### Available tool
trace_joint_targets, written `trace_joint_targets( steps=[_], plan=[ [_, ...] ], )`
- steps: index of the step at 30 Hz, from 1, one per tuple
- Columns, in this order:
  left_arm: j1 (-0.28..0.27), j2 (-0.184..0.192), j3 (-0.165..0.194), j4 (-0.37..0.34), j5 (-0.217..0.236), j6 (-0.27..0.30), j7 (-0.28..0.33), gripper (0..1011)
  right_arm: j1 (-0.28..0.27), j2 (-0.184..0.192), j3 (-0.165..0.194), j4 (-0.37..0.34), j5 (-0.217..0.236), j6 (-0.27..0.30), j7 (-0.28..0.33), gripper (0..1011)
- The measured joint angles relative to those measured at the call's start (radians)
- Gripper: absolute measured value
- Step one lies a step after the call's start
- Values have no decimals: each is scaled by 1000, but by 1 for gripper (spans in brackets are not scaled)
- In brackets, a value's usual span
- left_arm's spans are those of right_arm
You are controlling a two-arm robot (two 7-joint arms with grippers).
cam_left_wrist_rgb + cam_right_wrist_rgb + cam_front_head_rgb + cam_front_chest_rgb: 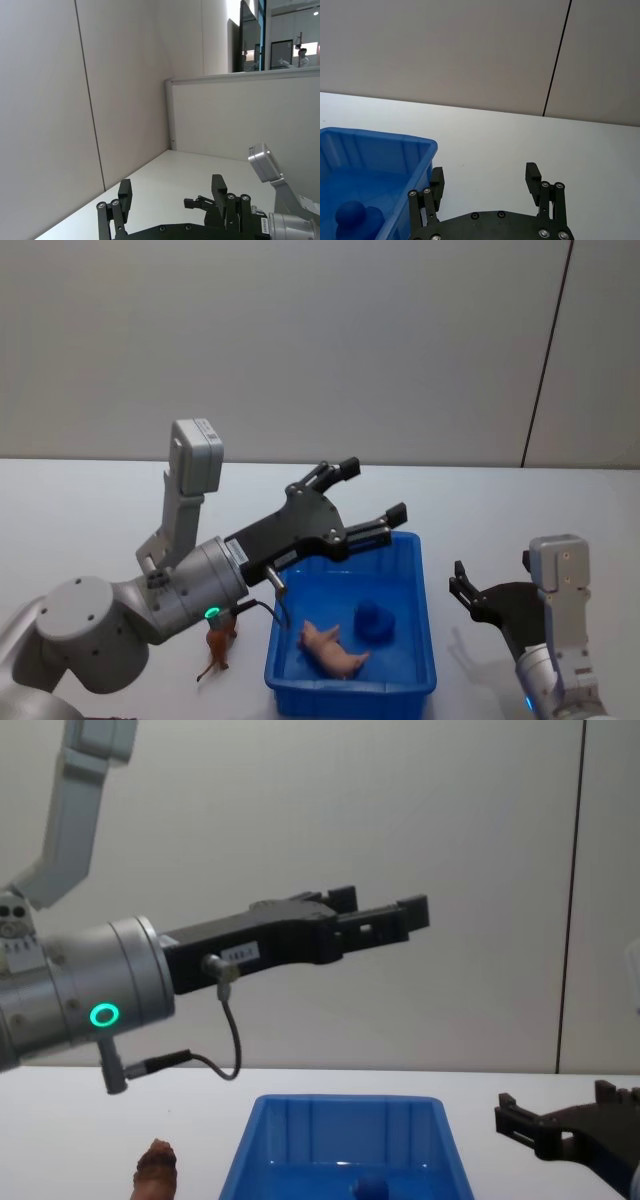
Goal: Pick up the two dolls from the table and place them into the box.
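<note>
The blue box [350,686] sits on the white table [80,510] in front of me. The dark-blue round-topped doll [375,620] lies inside it, also seen in the right wrist view [355,215] and low in the chest view [370,1185]. The reddish-brown doll [220,644] stands on the table just left of the box [345,1101], and its top shows from the chest [156,1167]. My left gripper [374,489] hangs open and empty high above the box's far end [385,905]. My right gripper [490,580] is open and empty, low to the right of the box [485,174].
A pink pig-like toy [335,648] lies in the box beside the blue doll. A plain wall stands behind the table. Bare tabletop stretches to the left and beyond the box.
</note>
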Motion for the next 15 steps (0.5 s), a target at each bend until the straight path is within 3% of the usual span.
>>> trace_joint_targets(
  steps=[15],
  plan=[
    [35,49,-28,-88,-27,103,110,1001,-7,4,3,-10,2,1,-8,1001]
  ],
)
